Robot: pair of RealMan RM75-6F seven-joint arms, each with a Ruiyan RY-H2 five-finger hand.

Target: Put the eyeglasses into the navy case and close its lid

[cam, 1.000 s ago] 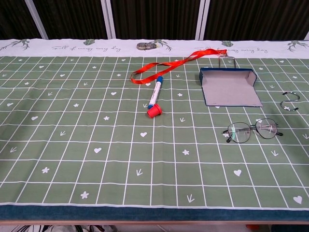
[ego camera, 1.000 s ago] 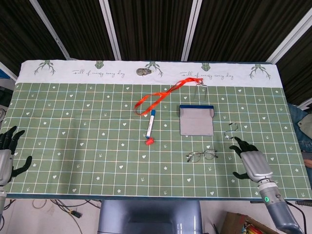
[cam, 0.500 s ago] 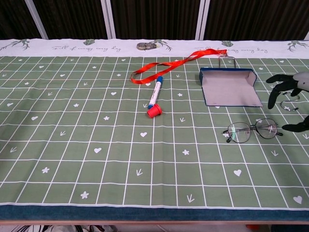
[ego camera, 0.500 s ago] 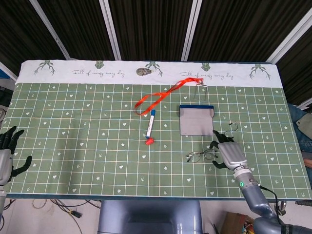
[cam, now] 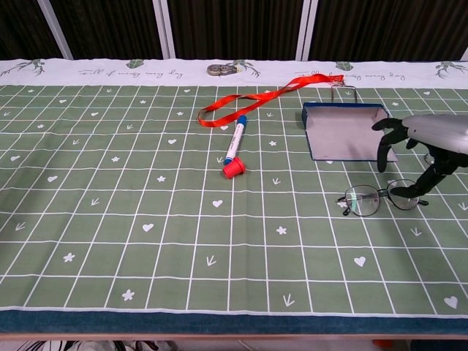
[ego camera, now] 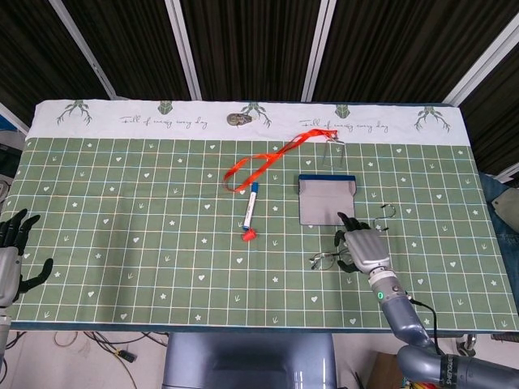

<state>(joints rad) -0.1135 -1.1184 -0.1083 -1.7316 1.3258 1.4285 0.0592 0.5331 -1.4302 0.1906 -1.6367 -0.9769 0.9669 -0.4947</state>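
Right hand has come in from the table's right edge and now hangs over the eyeglasses' right lens.
Largest first: green gridded tablecloth; my left hand at the far left edge, fingers spread, holding nothing. Right hand's fingers are apart and curved down; whether the thumb tip touches the frame I cannot tell. Navy case lies open just behind the eyeglasses, lid flat. Orange lanyard, blue marker with a small red cup beside, small metal S-shaped hook near the case.
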